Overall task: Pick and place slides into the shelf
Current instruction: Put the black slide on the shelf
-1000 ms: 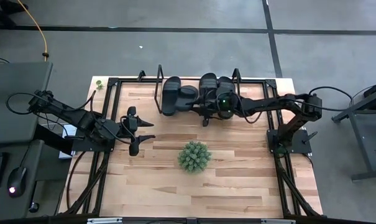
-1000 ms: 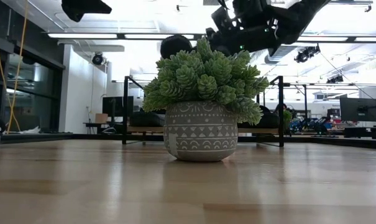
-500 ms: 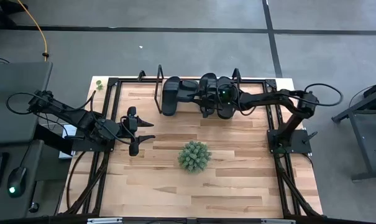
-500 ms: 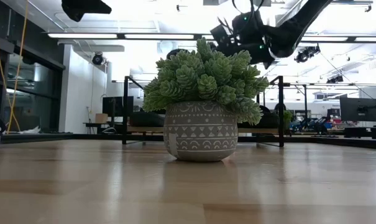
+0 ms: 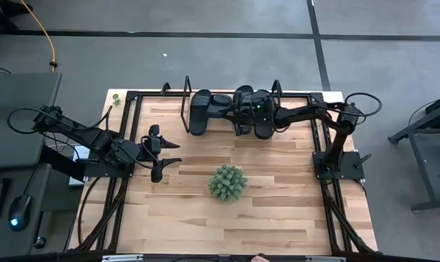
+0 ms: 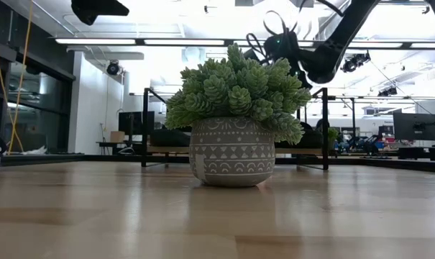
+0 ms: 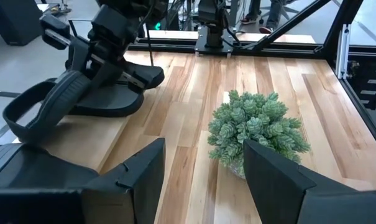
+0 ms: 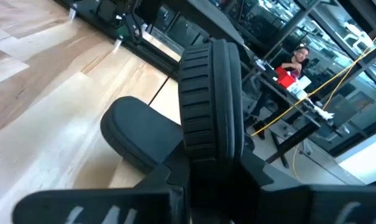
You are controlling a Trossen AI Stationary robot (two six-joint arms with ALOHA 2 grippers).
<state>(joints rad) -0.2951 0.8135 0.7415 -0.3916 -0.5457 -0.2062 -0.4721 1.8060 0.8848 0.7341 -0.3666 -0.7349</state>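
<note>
My right gripper (image 5: 239,114) reaches from the table's right to the shelf (image 5: 185,100) at the far edge and is shut on one black slide (image 5: 220,103). Another slide (image 5: 198,115) lies on the shelf's left part. Two more (image 5: 264,125) lie under my right arm, partly hidden. In the low view the plant hides the held slide, and only the shelf's end frames (image 6: 145,122) and dark slide shapes (image 6: 167,137) show. My left gripper (image 5: 164,154) hovers open over the table's left part, touching nothing. My right gripper (image 8: 214,179) pinches the slide's wide ribbed strap (image 8: 209,134) between its two fingers, which lie across the strap. The fingers come from the table's right, slanting down. The slide sits tilted, its sole (image 8: 138,138) out over the wooden board; whether it touches the board I cannot tell.
A round green plant in a patterned grey pot (image 5: 227,183) stands near the table's middle, also in front of my left gripper (image 7: 257,129). Black frame rails (image 5: 125,131) run along the table's left, right and far sides. A person sits in the room behind (image 8: 294,62).
My right gripper has carried the slide toward the table's far edge and the shelf and has come down: in the low view the slide stood above the plant and is now hidden behind it. The slides on the shelf have stayed put.
</note>
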